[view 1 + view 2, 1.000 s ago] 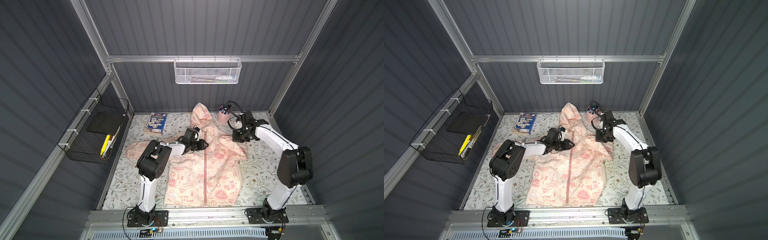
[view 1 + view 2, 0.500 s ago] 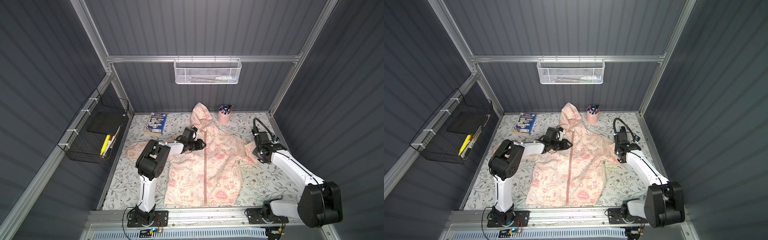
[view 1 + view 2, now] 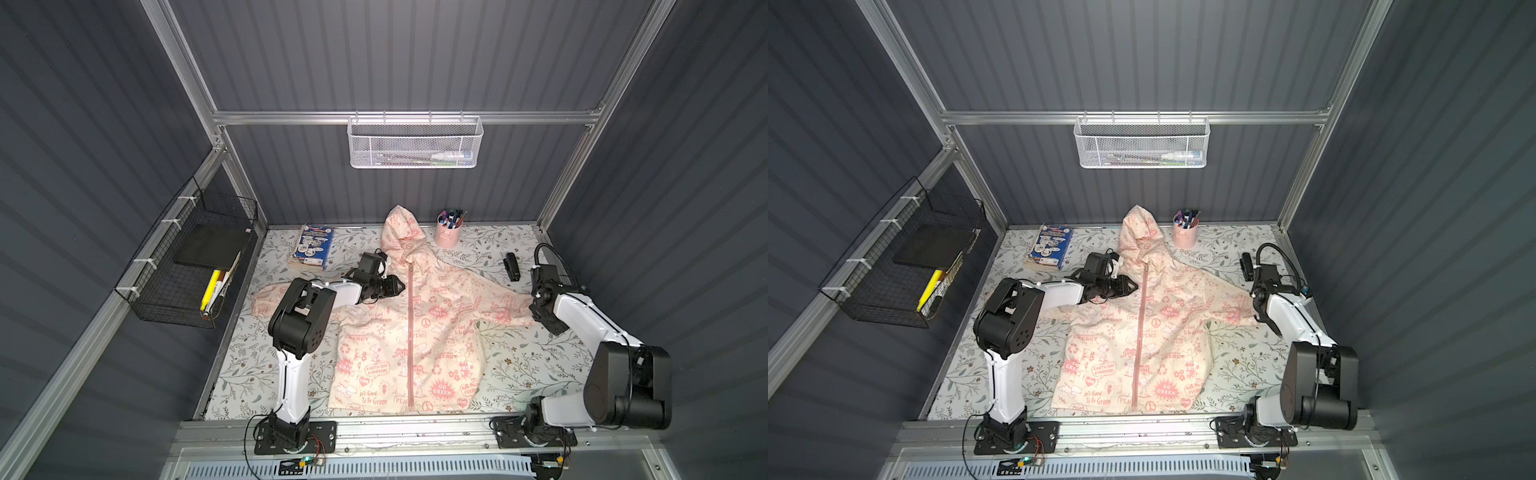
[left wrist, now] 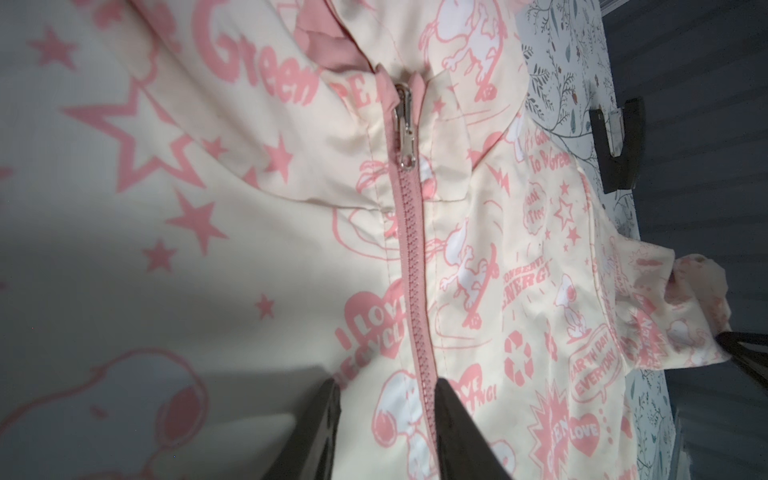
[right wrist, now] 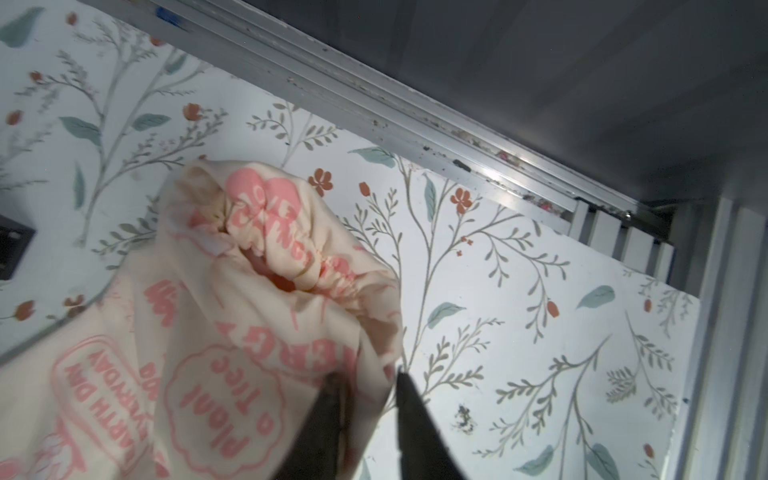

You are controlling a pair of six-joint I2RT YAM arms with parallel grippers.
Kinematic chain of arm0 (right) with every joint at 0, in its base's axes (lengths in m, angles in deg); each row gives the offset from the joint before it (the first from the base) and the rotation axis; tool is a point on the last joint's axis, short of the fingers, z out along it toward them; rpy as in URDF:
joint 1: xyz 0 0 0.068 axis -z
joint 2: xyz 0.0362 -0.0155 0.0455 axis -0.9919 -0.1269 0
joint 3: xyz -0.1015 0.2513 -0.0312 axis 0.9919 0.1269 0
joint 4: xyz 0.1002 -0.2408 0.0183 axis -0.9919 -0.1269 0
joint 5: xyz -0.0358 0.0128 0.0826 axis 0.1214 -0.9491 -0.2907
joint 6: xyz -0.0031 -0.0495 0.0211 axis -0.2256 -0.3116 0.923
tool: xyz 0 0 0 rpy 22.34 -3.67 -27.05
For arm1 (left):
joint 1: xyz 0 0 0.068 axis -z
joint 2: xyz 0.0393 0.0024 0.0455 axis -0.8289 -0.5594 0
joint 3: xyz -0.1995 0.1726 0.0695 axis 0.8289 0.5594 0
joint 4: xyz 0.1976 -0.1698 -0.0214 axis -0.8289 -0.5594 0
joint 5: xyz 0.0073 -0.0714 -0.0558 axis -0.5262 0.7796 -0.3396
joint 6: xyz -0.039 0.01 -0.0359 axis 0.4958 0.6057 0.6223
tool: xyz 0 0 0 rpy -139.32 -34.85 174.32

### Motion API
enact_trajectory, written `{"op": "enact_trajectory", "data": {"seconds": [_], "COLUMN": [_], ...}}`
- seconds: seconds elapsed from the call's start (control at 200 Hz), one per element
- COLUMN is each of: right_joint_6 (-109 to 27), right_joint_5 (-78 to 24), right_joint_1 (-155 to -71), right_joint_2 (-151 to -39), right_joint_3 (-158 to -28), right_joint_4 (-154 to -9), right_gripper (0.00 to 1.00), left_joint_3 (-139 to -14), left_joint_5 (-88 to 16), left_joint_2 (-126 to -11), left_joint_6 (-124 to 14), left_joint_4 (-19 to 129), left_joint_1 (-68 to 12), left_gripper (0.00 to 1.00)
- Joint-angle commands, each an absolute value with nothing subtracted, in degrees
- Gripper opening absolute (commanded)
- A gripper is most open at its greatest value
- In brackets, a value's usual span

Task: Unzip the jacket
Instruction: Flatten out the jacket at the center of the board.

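Jacket (image 3: 409,332) lies flat, front up, on the floral mat (image 3: 540,374), hood away from the arm bases, hem toward them. The pink zipper (image 3: 410,340) is closed over its full length, so unzipping is not yet begun. The metal zipper pull (image 4: 406,137) sits at the collar end, straight ahead of the left gripper (image 4: 386,384). Its jaws stand a moderate way apart, straddling the zipper tape, nothing pinched. The zipper's long axis passes between those jaws and runs collar-to-hem, so my guess is the claw must go forward to the pull, then drag it back along that line. The left arm is clearly the nearer one. The right gripper (image 5: 368,374) is well apart from the pull, off at the sleeve cuff (image 5: 291,266) — jaws part-open around a fold of sleeve, a sliver of mat showing in the gap, so not clamping. Beyond the claws: pen cup (image 3: 448,235) just beside the hood, book (image 3: 311,249) behind the left claw, small black object (image 3: 512,268) near the right one.
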State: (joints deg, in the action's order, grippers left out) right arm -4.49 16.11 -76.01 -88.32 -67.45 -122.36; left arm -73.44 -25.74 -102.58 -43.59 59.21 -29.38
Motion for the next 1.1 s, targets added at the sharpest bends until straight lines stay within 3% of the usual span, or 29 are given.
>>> {"op": "enact_trajectory", "data": {"seconds": [0.0, 0.045, 0.145, 0.255, 0.34, 0.44, 0.565, 0.675, 1.096], "right_joint_6": [-0.7, -1.5, -8.2, -19.6, -27.1, -32.0, -32.8, -30.3, -23.6], "right_joint_5": [17.8, 18.1, 17.4, 9.8, -1.1, -10.7, -13.6, -14.9, -17.1], "right_joint_1": [-75.1, -75.3, -77.2, -81.7, -85.0, -89.5, -93.6, -93.5, -87.1], "right_joint_2": [-87.7, -86.3, -82.1, -79.6, -82.1, -88.2, -96.3, -102.3, -115.1], "right_joint_3": [-69.6, -70.3, -70.5, -69.1, -69.9, -73.3, -77.0, -80.1, -88.2], "right_joint_4": [-127.7, -128.5, -124.3, -113.1, -107.8, -106.9, -107.9, -110.0, -114.8], "right_gripper": [0.70, 0.77, 0.79, 0.68, 0.62, 0.60, 0.52, 0.42, 0.28], "left_joint_3": [-73.7, -73.7, -72.8, -70.4, -68.9, -65.3, -61.3, -60.5, -66.7], "left_joint_5": [-24.2, -24.6, -28.0, -32.8, -38.3, -44.2, -49.4, -49.9, -51.5], "left_joint_2": [-97.0, -95.0, -90.1, -84.1, -80.8, -77.0, -73.9, -75.4, -87.2], "left_joint_6": [-44.8, -44.9, -44.9, -44.8, -44.8, -43.1, -40.5, -40.7, -41.0], "left_joint_4": [58.9, 58.5, 56.8, 54.8, 51.6, 49.2, 46.2, 45.3, 43.7], "left_joint_1": [-30.6, -31.6, -34.4, -37.1, -38.2, -39.8, -43.1, -46.0, -54.7], "left_gripper": [0.44, 0.47, 0.56, 0.70, 0.73, 0.73, 0.73, 0.69, 0.61]}}
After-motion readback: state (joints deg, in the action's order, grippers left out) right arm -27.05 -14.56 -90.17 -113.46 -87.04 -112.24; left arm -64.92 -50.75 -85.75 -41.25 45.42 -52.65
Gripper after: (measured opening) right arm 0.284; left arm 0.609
